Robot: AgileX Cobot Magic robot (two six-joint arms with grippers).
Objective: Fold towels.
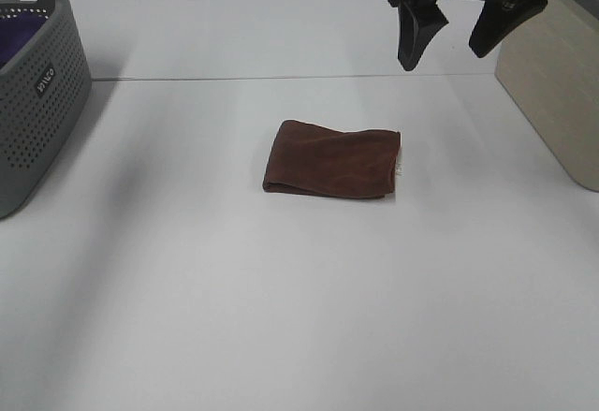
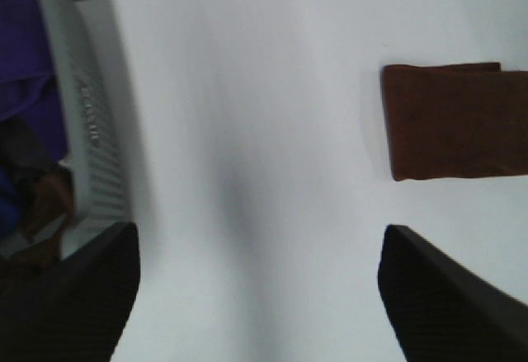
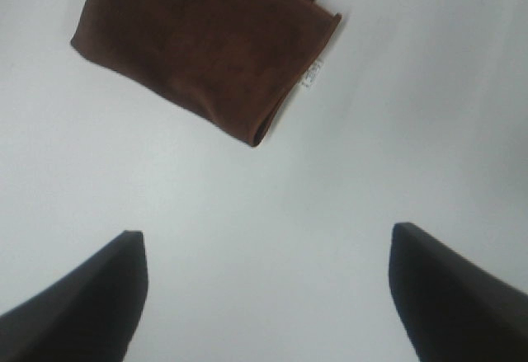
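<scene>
A dark reddish-brown towel (image 1: pixel 332 158) lies folded into a small rectangle in the middle of the white table, a small white tag at its right edge. It also shows in the left wrist view as the towel (image 2: pixel 454 121) and in the right wrist view as the towel (image 3: pixel 202 44) with its tag. My right gripper (image 1: pixel 454 32) hangs open high above the table, behind and to the right of the towel, holding nothing. The left gripper (image 2: pixel 260 284) is open and empty over bare table between the basket and the towel; it is out of the exterior view.
A grey perforated basket (image 1: pixel 42 102) stands at the far left with a purple cloth (image 2: pixel 29 57) and other cloths inside. A beige box (image 1: pixel 557 93) sits at the right edge. The white table (image 1: pixel 299 317) spreads bare in front of the towel.
</scene>
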